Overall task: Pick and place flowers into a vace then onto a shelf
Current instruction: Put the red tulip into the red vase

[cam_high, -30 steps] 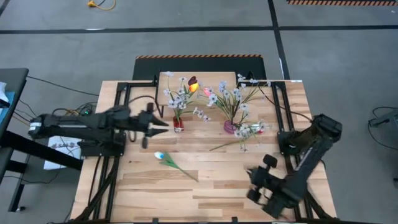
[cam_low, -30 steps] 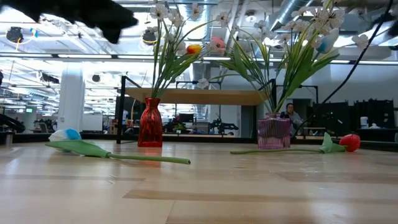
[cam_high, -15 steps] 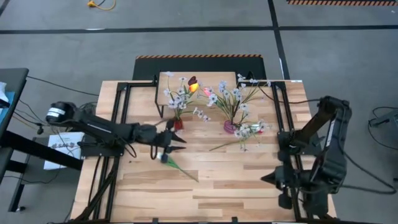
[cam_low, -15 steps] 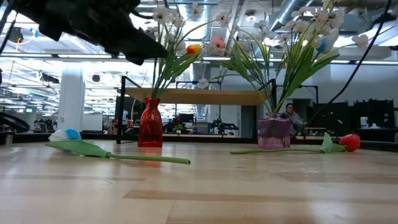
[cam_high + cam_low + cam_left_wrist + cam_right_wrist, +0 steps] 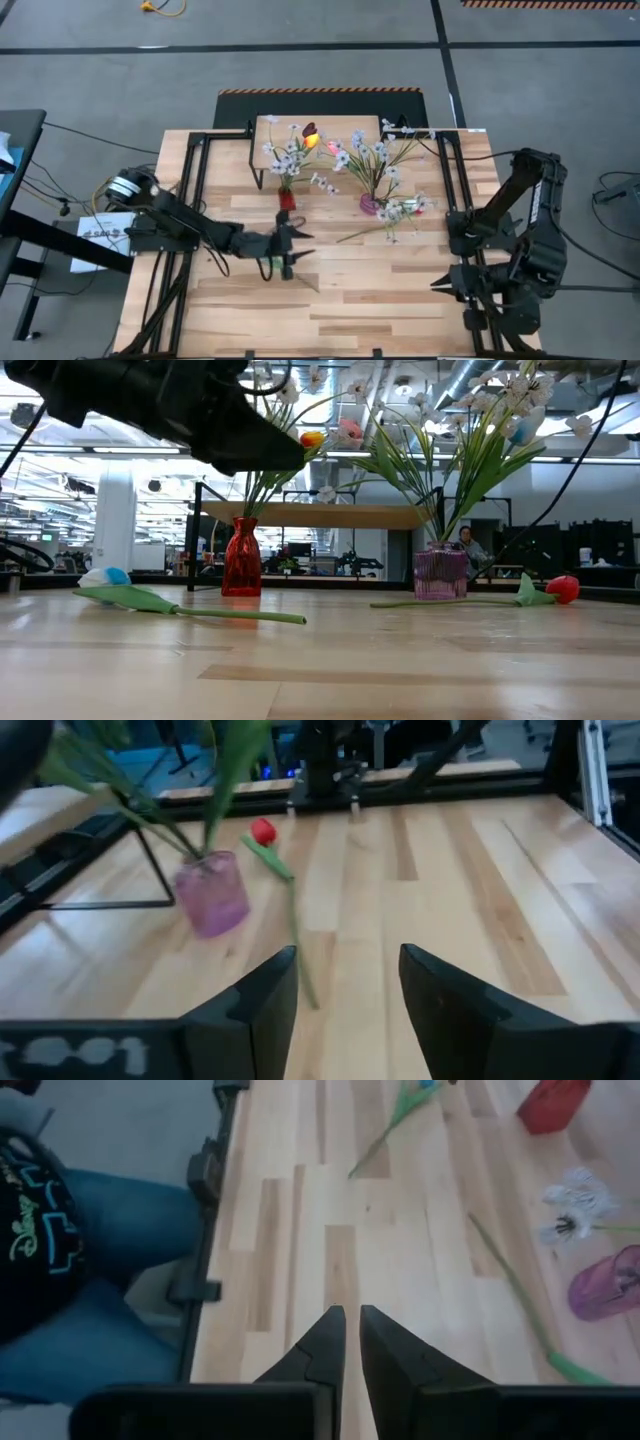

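Note:
A white tulip [image 5: 105,576] lies on the table, its green stem [image 5: 306,281] running toward the near edge. My left gripper [image 5: 297,250] hovers open above it, well clear of the table in the low view [image 5: 285,452]. A red vase [image 5: 287,199] and a purple vase [image 5: 370,204], both holding flowers, stand in front of the shelf [image 5: 330,125]. A red tulip [image 5: 262,830] lies flat beside the purple vase. My right gripper [image 5: 352,1315] is shut and raised over the table's near right part [image 5: 442,285].
Dark metal rails [image 5: 455,180] run along both sides of the table. A spray of white blossoms [image 5: 405,210] hangs out of the purple vase. A person in blue jeans [image 5: 70,1280] sits at the table's near edge. Bare wood lies between the two arms.
My left gripper has swung from beside the red vase toward the near edge and down, and now hangs over the white tulip. My right arm has folded upward, lifting its gripper and drawing it toward the right edge while turning. The flowers have kept still.

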You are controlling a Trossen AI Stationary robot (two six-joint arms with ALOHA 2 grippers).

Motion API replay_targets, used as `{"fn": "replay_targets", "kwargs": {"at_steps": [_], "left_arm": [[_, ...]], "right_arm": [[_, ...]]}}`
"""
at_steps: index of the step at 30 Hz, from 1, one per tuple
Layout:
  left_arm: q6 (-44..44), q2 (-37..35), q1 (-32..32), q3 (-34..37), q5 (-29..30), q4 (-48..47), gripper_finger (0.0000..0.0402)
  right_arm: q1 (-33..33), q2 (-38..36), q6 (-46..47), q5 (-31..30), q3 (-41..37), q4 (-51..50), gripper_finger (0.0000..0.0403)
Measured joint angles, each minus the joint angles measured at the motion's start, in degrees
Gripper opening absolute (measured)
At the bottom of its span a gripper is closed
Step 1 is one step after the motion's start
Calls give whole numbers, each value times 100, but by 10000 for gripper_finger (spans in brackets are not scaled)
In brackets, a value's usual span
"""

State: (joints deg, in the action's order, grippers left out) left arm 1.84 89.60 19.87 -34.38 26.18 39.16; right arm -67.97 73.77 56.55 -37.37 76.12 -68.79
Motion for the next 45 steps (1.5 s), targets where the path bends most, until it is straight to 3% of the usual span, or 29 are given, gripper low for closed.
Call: {"fn": "replay_targets", "kwargs": {"at_steps": [6,12,19,25,28,33,45], "left_arm": [[80,981,408,-949,1272,-155,170],[523,1593,387,-1762,1687,-539,170],[1683,2205,76,-2528,1196,-1358,170],[1789,2909,-115,-3285,940,-1661,170],[1761,3251,-202,-3703,1080,-1998,170],[2216,3620,-413,-4270,1476,-3381,170],[2681,3716,-734,-4472,443,-4027,169]], "right_arm": [[-258,-3,64,279,0,0,21],[-531,-1,192,562,0,37,15],[-631,-1,196,1110,0,49,13],[-647,-1,149,1604,0,50,13],[-780,-1,145,1653,0,50,14],[-1120,1,150,1672,0,52,14],[-1571,3,195,1627,0,76,11]]}}
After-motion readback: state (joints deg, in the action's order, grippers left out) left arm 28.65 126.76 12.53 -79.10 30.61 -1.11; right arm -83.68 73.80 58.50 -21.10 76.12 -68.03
